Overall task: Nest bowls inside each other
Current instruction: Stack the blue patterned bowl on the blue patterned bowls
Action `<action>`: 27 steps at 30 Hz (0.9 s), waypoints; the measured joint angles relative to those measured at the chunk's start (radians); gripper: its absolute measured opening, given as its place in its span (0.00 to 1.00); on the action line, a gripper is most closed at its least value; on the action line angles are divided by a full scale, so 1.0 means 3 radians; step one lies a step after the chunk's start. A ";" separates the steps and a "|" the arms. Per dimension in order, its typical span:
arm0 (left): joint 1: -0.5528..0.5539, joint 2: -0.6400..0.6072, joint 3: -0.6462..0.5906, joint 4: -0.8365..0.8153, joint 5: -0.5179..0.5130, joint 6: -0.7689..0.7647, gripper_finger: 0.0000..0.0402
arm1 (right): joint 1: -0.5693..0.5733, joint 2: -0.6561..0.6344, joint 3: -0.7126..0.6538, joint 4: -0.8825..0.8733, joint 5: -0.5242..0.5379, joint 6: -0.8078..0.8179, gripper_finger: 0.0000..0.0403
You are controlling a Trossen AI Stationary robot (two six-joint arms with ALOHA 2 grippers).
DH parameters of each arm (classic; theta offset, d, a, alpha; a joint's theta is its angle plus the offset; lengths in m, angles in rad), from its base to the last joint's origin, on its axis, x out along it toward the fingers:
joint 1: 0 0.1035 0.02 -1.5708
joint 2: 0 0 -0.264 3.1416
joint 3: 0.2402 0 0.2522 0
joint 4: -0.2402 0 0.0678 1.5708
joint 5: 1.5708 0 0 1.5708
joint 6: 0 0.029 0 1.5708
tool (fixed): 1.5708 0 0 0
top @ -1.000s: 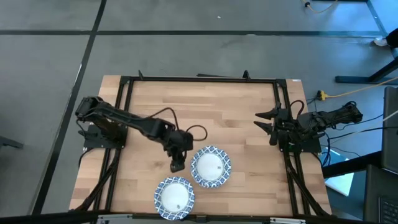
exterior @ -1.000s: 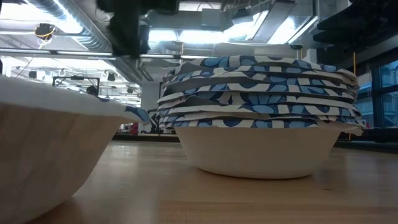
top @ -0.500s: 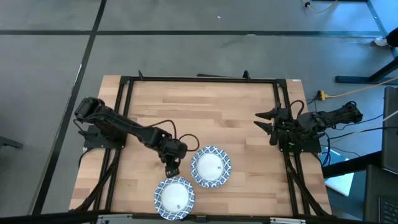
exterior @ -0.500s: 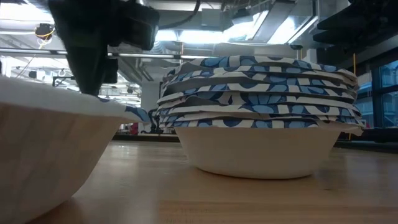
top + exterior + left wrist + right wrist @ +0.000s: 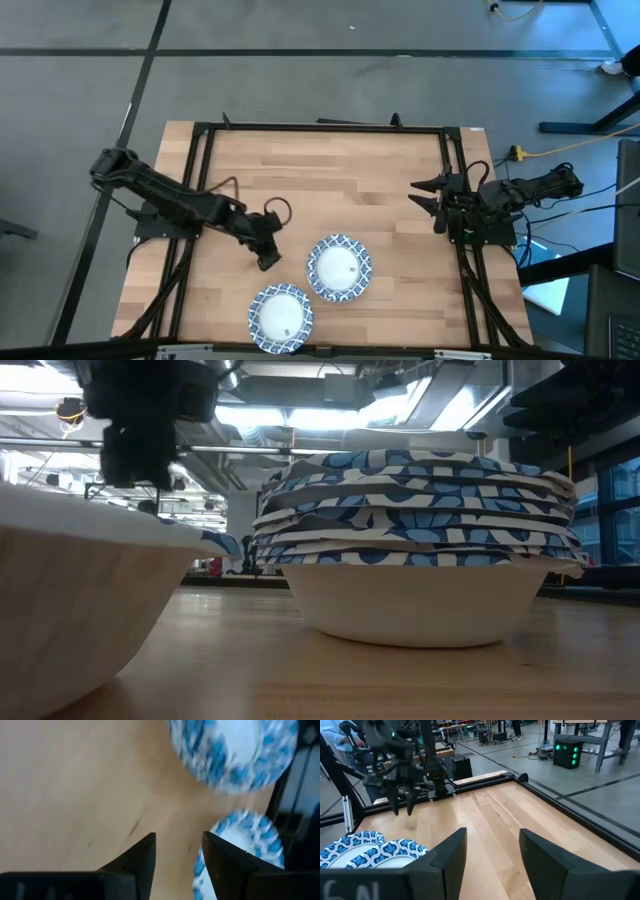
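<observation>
— On the table [image 5: 330, 180], where are the bowls kept?
— A nested stack [image 5: 338, 268] is seen near the front centre, many patterned rims piled in its bottom bowl; a single bowl [image 5: 281, 316] is set just beside it, nothing inside.
— And the grippers?
— The left gripper [image 5: 267, 260] is held spread and unloaded near the stack; the right gripper [image 5: 428, 201] is parked apart at the right edge.

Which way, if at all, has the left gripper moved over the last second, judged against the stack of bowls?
Yes. In the high view the left gripper has drawn back leftward, away from the stack of bowls; its jaws are open and empty.
</observation>
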 joint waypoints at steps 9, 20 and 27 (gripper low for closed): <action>-0.0135 -0.0201 -0.0148 0.0285 -0.0043 -0.0062 0.38 | 0.0000 0.0002 -0.0001 -0.0002 -0.0001 -0.0005 0.45; -0.0272 -0.0178 -0.0191 0.0491 0.0116 -0.0652 0.38 | -0.0001 0.0002 -0.0001 -0.0003 0.0000 0.0002 0.45; -0.0383 -0.0169 -0.0527 0.0516 0.0298 -0.0944 0.38 | 0.0000 0.0002 -0.0001 -0.0001 0.0000 0.0016 0.45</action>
